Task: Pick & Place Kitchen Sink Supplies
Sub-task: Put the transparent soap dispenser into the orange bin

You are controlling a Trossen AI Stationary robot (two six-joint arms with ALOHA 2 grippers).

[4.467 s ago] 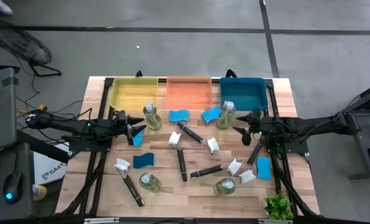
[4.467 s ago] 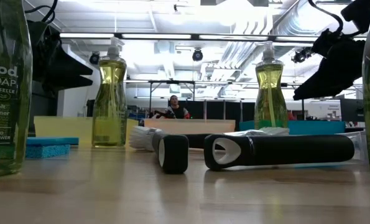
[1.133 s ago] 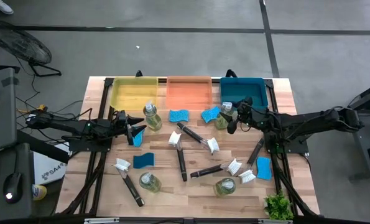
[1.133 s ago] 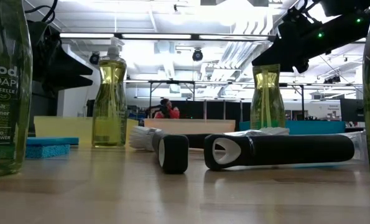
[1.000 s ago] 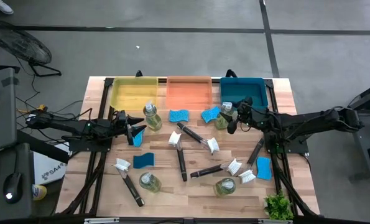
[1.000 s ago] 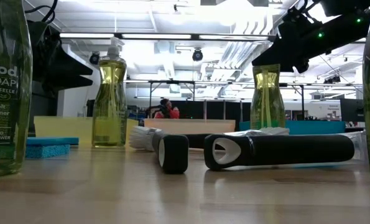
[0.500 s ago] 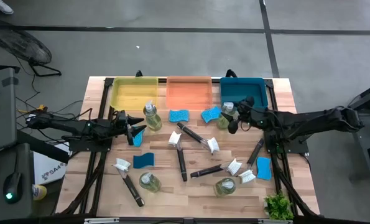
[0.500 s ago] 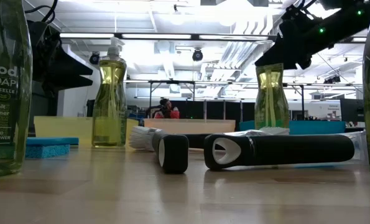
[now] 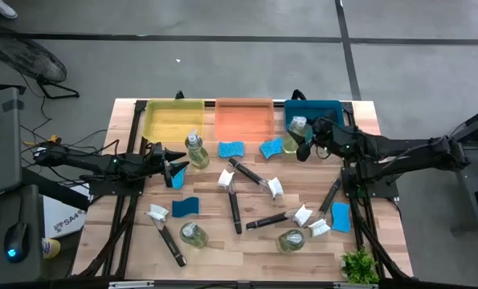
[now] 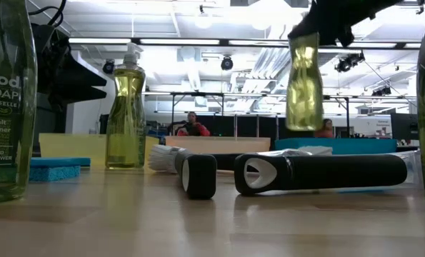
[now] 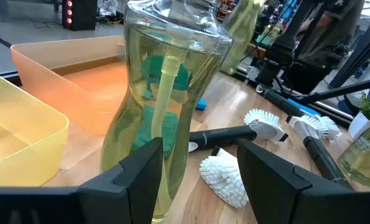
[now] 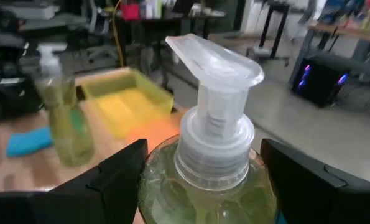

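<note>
My right gripper [image 9: 300,144] [image 12: 203,155] is shut on a clear pump bottle of yellowish soap [image 9: 296,133] [image 10: 303,78], held in the air at the near edge of the blue tray [image 9: 328,112]. My left gripper [image 9: 177,164] [image 11: 197,155] is open and hovers beside a second soap bottle [image 9: 194,150] [image 11: 166,93], which stands on its base; the bottle is just ahead of the fingers, untouched. Blue sponges [image 9: 231,148] [image 9: 185,207], dark-handled brushes [image 9: 254,177] [image 9: 233,201] and two more bottles [image 9: 193,234] [image 9: 291,240] are on the table. My right gripper pinches the bottle's shoulder [image 12: 166,177], just below the pump neck, between its two fingers [image 12: 119,180]. The fingers come roughly level from the table's right side. The bottle is lifted clear of the table and leans a little, its pump head [image 12: 212,59] uppermost.
A yellow tray [image 9: 173,118] and an orange tray [image 9: 243,118] sit beside the blue one along the far edge. More sponges [image 9: 271,147] [image 9: 340,216] and brushes [image 9: 165,233] [image 9: 280,217] are scattered about. A small green plant [image 9: 359,265] stands at the near right corner. A person shows in the room beyond.
My right gripper, shut on the soap bottle, has risen and moved toward the far edge and the blue tray. The bottle, standing on the table a second ago, is now lifted clear and leans slightly.
</note>
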